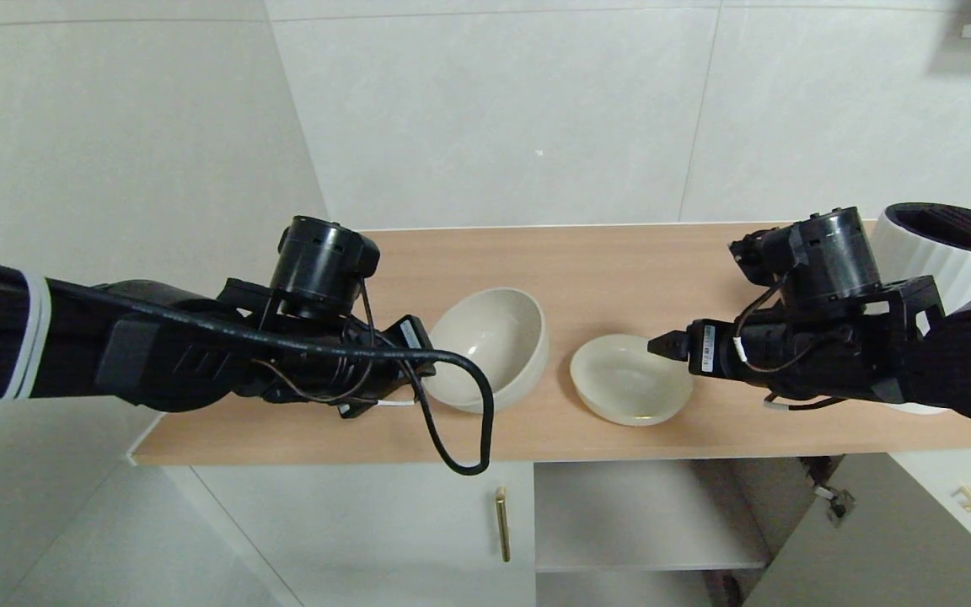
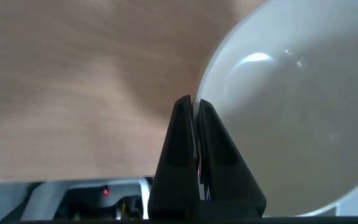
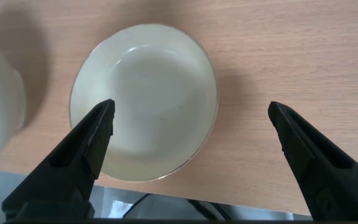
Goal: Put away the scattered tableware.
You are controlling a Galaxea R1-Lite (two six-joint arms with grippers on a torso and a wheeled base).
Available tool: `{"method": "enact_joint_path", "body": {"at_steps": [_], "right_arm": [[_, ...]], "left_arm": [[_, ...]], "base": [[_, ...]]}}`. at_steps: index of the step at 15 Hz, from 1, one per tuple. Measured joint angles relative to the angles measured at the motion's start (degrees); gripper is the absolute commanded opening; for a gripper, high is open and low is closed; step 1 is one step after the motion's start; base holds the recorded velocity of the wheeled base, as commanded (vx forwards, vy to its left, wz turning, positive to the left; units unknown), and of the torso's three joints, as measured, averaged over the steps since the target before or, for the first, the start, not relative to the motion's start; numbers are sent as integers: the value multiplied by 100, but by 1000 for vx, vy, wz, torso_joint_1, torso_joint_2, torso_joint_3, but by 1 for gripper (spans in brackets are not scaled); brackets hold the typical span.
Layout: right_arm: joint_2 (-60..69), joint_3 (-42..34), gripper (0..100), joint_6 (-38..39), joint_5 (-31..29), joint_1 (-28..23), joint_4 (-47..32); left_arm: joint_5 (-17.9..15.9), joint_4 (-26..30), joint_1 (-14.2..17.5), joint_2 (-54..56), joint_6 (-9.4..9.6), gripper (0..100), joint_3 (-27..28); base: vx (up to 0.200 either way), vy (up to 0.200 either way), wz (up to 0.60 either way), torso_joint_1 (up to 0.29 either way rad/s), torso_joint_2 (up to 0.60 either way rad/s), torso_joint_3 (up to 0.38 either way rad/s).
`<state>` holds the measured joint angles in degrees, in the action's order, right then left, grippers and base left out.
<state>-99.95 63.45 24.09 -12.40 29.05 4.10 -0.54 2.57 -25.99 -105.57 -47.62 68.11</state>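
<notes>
Two bowls sit on the wooden counter (image 1: 603, 261), side by side near its front edge. The larger bowl (image 1: 494, 346) is on the left and the smaller bowl (image 1: 630, 379) is just to its right, with a narrow gap between them.

The smaller bowl lies directly under the right gripper (image 3: 191, 107), whose fingers are spread wide. One finger hangs over the bowl's rim and the other over bare wood beyond the opposite rim. The right arm is clearly the nearer one. The bowl is round, so no long axis matters, and I judge the next move to be a straight descent onto its rim.

It is shallow, pale and glossy, upright and empty, and probably slippery.

The left gripper (image 2: 194, 102) has its fingers pressed together on the larger bowl's rim. That bowl is tipped, with its opening facing left.

A white ribbed container (image 1: 949, 244) stands at the far right
</notes>
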Motion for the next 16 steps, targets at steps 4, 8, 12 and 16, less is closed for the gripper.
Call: {"method": "enact_joint_path", "body": {"at_steps": [4, 8, 12, 16], "right_arm": [[-22, 18, 100, -6, -271, 9, 9], [-254, 40, 100, -56, -752, 41, 35], [-506, 44, 100, -63, -873, 93, 37], [-613, 44, 100, -63, -878, 107, 37]], "left_arm": [[-46, 13, 0, 105, 18, 0, -20], [-433, 24, 2, 378, 49, 0, -185], [-958, 2, 11, 758, 60, 0, -395], [-969, 0, 26, 894, 62, 0, -436]], "base": [[0, 0, 0, 0, 0, 0], [0, 0, 0, 0, 0, 0], [0, 0, 0, 0, 0, 0], [0, 0, 0, 0, 0, 0]]}}
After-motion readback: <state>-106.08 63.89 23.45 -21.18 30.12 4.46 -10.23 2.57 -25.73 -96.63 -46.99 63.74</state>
